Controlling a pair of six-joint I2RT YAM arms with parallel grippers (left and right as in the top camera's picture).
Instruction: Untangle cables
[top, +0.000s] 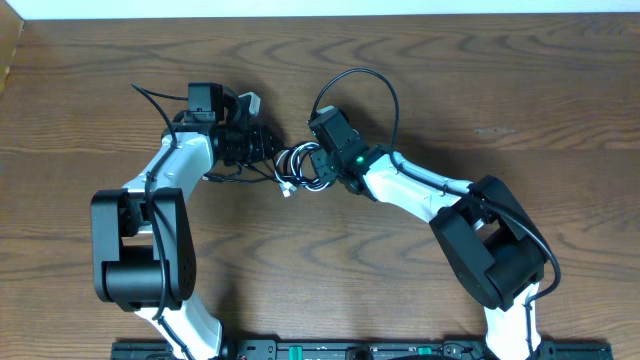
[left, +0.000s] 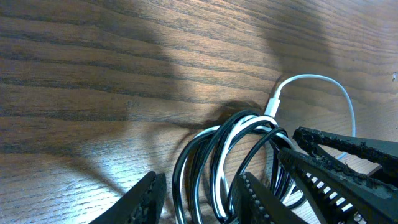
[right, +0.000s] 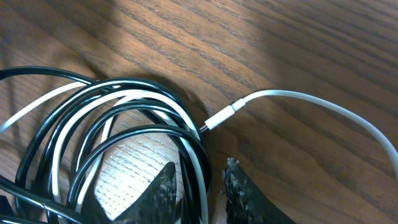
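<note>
Black and white cables (top: 298, 168), tangled coil, on wooden table (top: 520, 90)

I am looking down on a brown wooden table (top: 560, 80), its dark grain running from 9 o'clock to 3 o'clock across the overhead view. A pale strip (top: 320, 7) is lying along the far edge at 12 o'clock, and a lighter tan sliver (top: 8, 55) is showing at the edge toward 10 o'clock. A faint pale smudge (top: 495, 130) is sitting on the wood toward 2 o'clock. In my left wrist view, broad soft shadows (left: 124, 37) are falling across the boards at 11 and 1 o'clock, with a lit patch (left: 205, 93) glowing between them. In my right wrist view, the wood is lying dim at 10 o'clock and brightening toward 1 o'clock.
</note>
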